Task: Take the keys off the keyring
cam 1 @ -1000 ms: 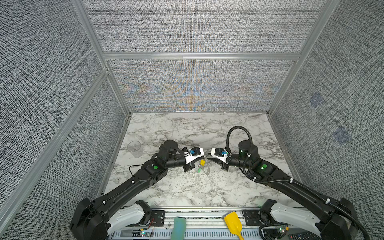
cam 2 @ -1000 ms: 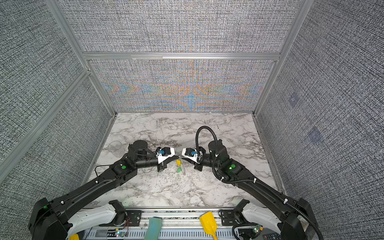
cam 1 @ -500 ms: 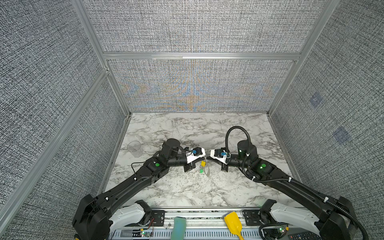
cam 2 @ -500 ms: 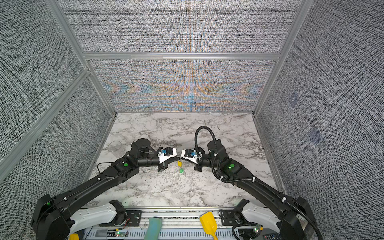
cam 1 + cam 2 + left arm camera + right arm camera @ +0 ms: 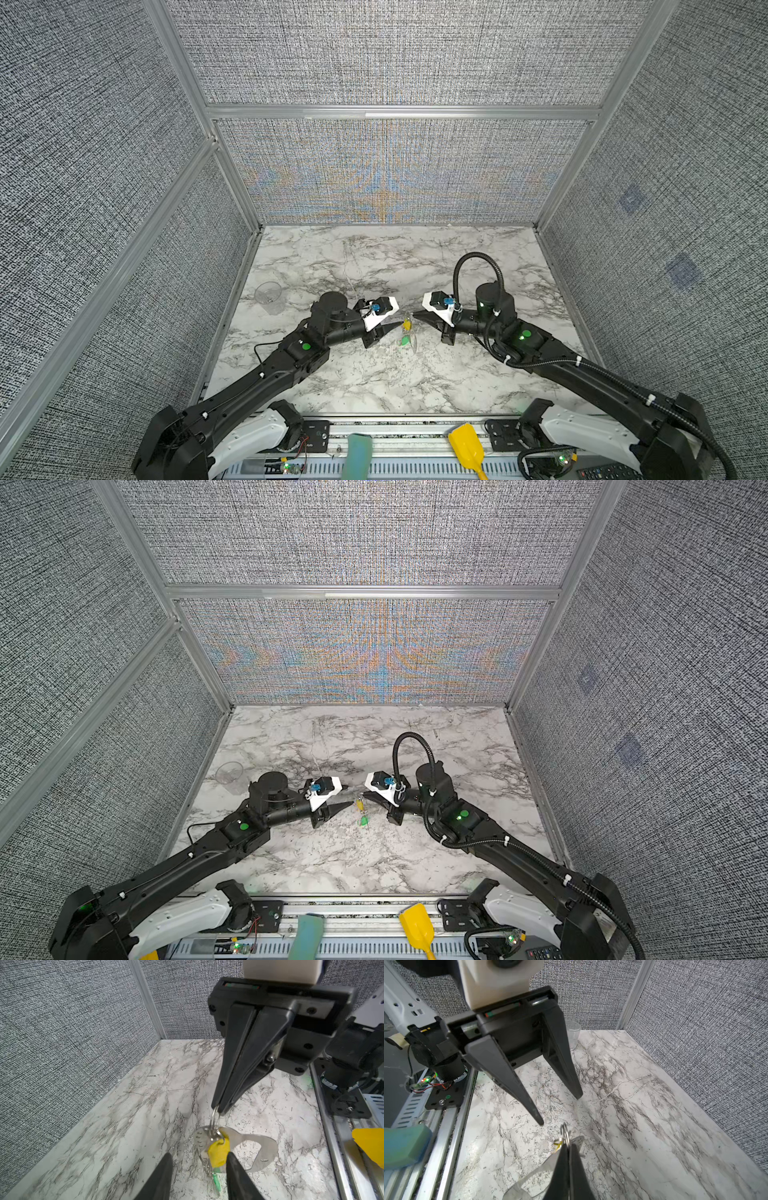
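My right gripper (image 5: 218,1109) (image 5: 566,1145) is shut on a thin wire ring (image 5: 564,1132) high above the table's middle. From that ring hang the keyring (image 5: 260,1154), a flat grey D-shaped loop, and the keys: a yellow tag (image 5: 219,1151) and a green tag (image 5: 216,1178) below it. My left gripper (image 5: 198,1154) (image 5: 559,1110) faces it, open. The yellow tag hangs just beyond the left fingertips. In both top views the two grippers (image 5: 395,325) (image 5: 415,316) meet tip to tip at the tags (image 5: 360,804).
A clear plastic cup (image 5: 269,296) stands near the left wall. A yellow scoop (image 5: 465,446) and a teal sponge (image 5: 357,455) lie on the metal rail at the front edge. Grey fabric walls close in three sides of the marble table (image 5: 374,386).
My left gripper's jaws have come apart beside the yellow tag. The right gripper has closed on the wire ring. Both arms have stayed nearly in place.
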Controlling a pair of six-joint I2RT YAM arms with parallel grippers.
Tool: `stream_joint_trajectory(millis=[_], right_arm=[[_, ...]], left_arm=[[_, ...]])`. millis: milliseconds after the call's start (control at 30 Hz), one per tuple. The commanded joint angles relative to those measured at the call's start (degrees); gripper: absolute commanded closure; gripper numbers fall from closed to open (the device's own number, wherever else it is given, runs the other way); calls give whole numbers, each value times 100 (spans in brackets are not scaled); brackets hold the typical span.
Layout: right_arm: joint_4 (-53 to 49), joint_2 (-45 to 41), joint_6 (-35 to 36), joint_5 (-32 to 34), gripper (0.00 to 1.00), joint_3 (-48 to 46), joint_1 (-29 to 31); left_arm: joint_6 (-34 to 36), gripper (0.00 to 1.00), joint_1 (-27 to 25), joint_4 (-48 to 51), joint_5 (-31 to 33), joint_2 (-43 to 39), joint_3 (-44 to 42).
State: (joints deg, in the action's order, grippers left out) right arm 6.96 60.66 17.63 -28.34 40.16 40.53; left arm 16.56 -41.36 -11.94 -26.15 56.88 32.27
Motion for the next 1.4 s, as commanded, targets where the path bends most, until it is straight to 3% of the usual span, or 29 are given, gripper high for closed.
stream_joint_trajectory(millis=[0, 333, 700, 1067, 1367], right_arm=[[577, -12, -716, 189, 100, -36, 63], [344, 137, -1234, 879, 100, 178, 349], [-788, 401, -2022, 1961, 100, 758, 414], [-1820, 907, -2983, 2900, 100, 1485, 437], [-2191, 1263, -3186, 3044, 100, 1775, 482]], left_arm=[[-530, 56, 0, -1084, 128, -93, -338], [-358, 57, -28, -1424, -200, 283, -449], [-168, 55, -30, -1667, 971, 77, -681], [-47, 54, -30, -2074, 1111, 551, -663], [23, 54, -30, -2397, 987, 1175, -527]])
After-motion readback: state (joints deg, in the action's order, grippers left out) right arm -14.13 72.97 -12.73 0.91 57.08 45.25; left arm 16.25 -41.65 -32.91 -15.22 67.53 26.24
